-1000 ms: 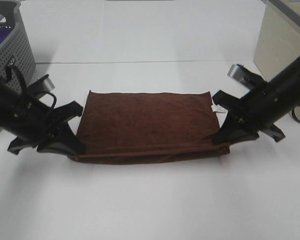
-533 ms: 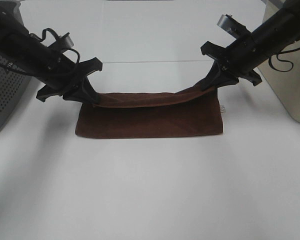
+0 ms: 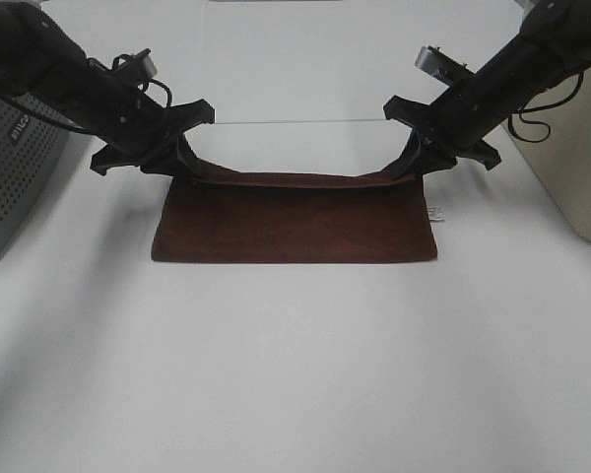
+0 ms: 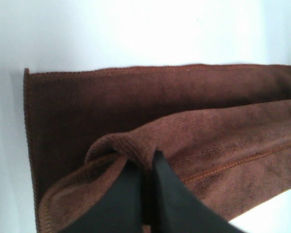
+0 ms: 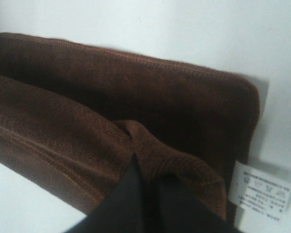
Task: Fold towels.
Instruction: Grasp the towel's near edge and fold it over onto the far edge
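Right wrist: towel (image 5: pixel 111 82) tag (image 5: pixel 263 188) symbols visible; only overhead shows basket (image 3: pixel 20 187).

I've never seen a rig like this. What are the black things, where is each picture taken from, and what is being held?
The two black things are robot arms, each ending in a two-fingered hand. The wide picture comes from a camera mounted high over a white table. The other two come from cameras on the arms' wrists, looking closely along each hand. On the table lies a dark brown towel, doubled over, with a small white tag at its right edge. The left hand and the right hand are each shut on a far corner of the upper layer, holding it slightly above the layer beneath. A grey perforated basket stands at the left, a beige box at the right.
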You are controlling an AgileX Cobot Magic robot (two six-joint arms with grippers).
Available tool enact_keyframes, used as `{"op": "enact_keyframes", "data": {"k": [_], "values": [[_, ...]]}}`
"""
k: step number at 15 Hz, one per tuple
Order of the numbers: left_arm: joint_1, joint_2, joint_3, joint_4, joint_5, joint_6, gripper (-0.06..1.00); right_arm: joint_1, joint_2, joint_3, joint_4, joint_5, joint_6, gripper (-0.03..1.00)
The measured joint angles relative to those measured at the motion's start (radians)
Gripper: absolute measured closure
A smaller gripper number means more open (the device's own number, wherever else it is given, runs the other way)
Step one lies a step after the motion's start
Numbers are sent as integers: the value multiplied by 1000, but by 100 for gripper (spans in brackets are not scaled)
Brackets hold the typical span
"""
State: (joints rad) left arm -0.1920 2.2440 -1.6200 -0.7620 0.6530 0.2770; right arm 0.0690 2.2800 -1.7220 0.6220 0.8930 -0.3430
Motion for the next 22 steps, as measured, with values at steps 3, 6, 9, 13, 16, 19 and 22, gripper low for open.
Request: {"op": "enact_keyframes", "data": {"k": [3,6,9,13,16,19,22], "values": [[-1,0,0,-2,-55,-2,93,0,2,-1,9,-42,2,97],[-1,0,0,9,-82,-2,93,2,28,-2,18,-65,3,97],[-3,2,0,45,-83,-2,93,2,62,-2,33,-66,3,97],[-5,59,0,48,-87,-2,93,3,79,-2,34,-73,3,94],[-1,82,0,69,-103,-2,74,0,81,-2,6,-94,3,74],[3,82,0,74,-101,-2,26,-3,87,-5,33,-63,3,26],[3,75,-4,78,-71,-2,12,-2,72,-10,27,-30,2,13]]}}
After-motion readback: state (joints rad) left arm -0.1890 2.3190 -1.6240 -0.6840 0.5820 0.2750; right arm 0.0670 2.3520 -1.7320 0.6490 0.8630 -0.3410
